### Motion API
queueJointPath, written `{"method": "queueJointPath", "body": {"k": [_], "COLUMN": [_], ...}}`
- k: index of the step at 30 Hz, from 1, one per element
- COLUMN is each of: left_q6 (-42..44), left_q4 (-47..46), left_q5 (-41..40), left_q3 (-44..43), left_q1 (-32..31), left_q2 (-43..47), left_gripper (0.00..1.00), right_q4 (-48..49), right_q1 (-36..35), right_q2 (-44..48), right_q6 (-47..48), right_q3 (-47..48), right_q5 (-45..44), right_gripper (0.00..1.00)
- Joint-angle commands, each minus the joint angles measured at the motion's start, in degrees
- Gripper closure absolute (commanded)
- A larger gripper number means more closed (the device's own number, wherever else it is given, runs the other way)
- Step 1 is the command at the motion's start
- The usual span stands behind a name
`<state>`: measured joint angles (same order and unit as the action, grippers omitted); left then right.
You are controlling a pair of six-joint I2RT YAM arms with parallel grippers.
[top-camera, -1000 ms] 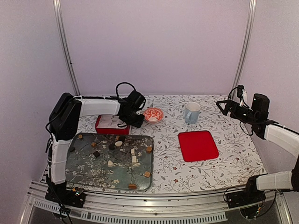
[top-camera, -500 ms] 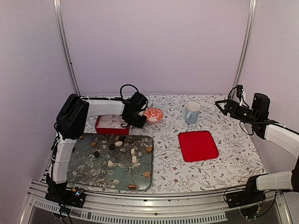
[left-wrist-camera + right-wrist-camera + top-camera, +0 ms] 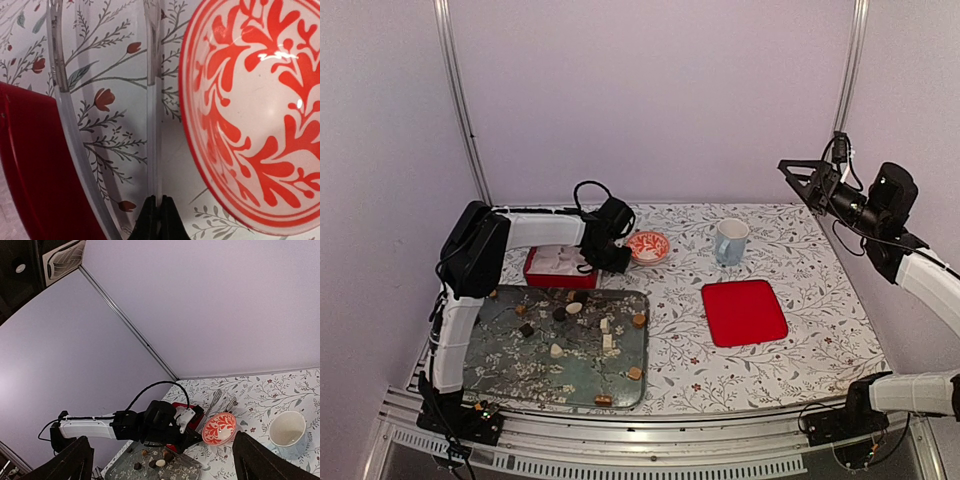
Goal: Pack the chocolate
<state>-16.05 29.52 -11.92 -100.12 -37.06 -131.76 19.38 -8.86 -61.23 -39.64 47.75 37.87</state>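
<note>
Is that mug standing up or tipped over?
Upright: the mug stands on its base, handle at its side, and its round mouth faces up.

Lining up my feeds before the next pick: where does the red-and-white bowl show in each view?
Top external: bowl sits upper centre, left of the mug.
Left wrist: bowl fills the right side, close up and cut off by the edge.
Right wrist: bowl sits low, right of centre, left of the mug.
Shared landmark: the red box lies left of the bowl in all three.
</note>
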Motion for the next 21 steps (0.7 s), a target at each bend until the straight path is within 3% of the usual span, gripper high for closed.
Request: {"method": "queueJointPath", "body": {"k": [1,21], "left_q6": [-3.6,-6.7], "left_q4": [-0.6,-18.6], "left_q5": [-0.9,8.5], "left_q3": [-0.5,9.7], "left_q1": [0.8,0.4], "left_q2": [1.1,24.0], "left_gripper": [1.0,1.0], "right_q4": [2.6,9.8], "right_q1": [-1.8,-16.7], "right_q2": [0.7,-6.0], "right_q6": [-5.7,-15.8], "right_q3": [3.0,16.4], "right_q5": [-2.6,-0.7], "right_gripper": [0.01,0.01]}}
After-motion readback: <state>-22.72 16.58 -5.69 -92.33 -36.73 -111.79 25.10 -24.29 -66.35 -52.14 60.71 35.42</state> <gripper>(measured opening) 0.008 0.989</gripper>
